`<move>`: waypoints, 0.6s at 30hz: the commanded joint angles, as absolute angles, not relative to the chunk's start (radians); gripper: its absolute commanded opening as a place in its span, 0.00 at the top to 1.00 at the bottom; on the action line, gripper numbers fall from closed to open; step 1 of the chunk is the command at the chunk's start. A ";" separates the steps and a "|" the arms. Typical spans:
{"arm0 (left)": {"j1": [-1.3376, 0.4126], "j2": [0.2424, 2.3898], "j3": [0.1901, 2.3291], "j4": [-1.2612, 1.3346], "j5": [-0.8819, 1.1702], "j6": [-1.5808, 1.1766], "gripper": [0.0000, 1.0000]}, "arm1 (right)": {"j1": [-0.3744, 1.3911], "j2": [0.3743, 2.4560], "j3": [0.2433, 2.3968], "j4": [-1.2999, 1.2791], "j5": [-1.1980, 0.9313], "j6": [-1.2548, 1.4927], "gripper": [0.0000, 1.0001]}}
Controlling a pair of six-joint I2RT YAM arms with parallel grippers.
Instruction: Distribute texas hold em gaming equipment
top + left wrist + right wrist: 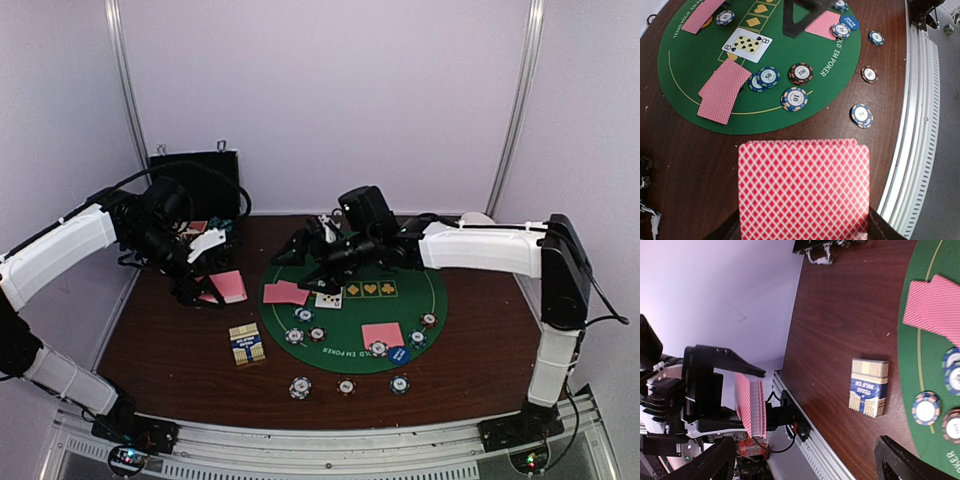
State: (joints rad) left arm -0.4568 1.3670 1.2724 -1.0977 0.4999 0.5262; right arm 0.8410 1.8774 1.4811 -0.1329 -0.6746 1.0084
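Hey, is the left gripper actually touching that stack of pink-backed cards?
Touching. The right wrist view shows the left gripper with a finger on each edge of the stack of pink-backed cards, no gap.

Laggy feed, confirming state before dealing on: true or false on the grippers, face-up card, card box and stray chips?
1. The left gripper holds a stack of pink-backed cards. True.
2. The face-up card on the green mat is a king of hearts. False: it is the eight of spades.
3. The card box lies on the green mat. False: it lies on the bare wooden table beside the mat.
4. The right gripper is open and empty. True.
5. Off the mat, chips sit at three spots on the table. True.
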 commanded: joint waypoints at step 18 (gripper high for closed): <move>-0.448 1.364 1.312 -1.081 0.537 0.541 1.00 | 0.984 2.113 1.655 0.204 -0.811 1.289 0.00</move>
State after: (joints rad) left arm -0.4568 1.3670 1.2831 -1.0985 0.5060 0.5262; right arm 0.9642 2.0712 1.6028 0.1455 -0.7914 1.2480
